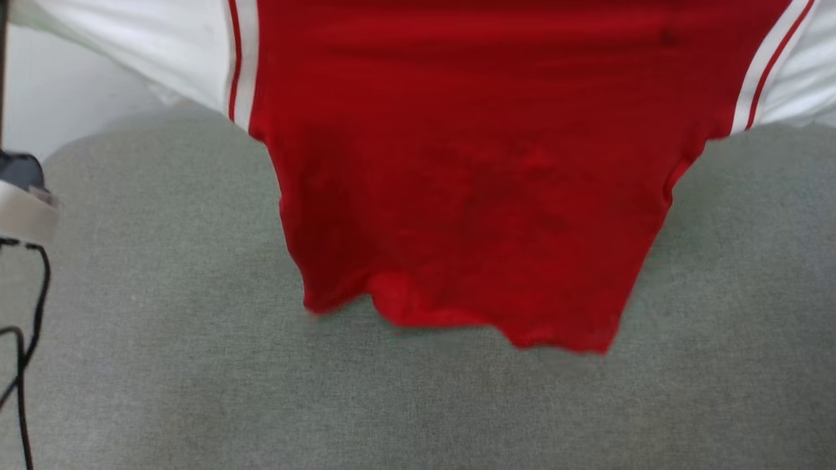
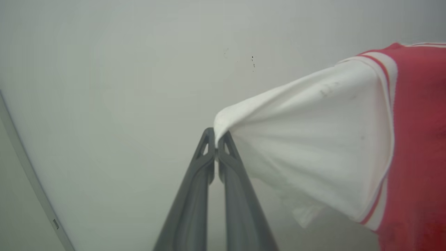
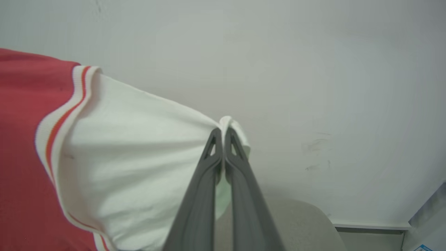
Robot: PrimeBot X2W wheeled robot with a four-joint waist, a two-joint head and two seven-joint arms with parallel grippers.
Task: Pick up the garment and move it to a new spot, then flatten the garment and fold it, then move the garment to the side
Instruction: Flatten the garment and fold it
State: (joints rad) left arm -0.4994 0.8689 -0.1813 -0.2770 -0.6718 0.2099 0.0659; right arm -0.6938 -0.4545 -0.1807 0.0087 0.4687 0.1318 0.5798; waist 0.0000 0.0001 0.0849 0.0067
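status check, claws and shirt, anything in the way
Left claw shut on garment sleeve. Right claw shut on other sleeve. It hangs spread over grey surface. Black cable far left, clear of it.

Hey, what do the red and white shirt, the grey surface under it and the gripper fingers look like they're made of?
Garment: soft matte knit jersey, perhaps cotton or polyester; it drapes and puckers where pinched. Grey surface: matte woven upholstery-like cloth, finely flecked. Fingers of the left gripper: smooth dark grey, probably moulded plastic, with cut-out tips.

garment (image 1: 470,163): soft matt jersey cloth | surface (image 1: 163,326): grey woven fabric, matt | pincer fingers (image 2: 195,195): matt dark plastic
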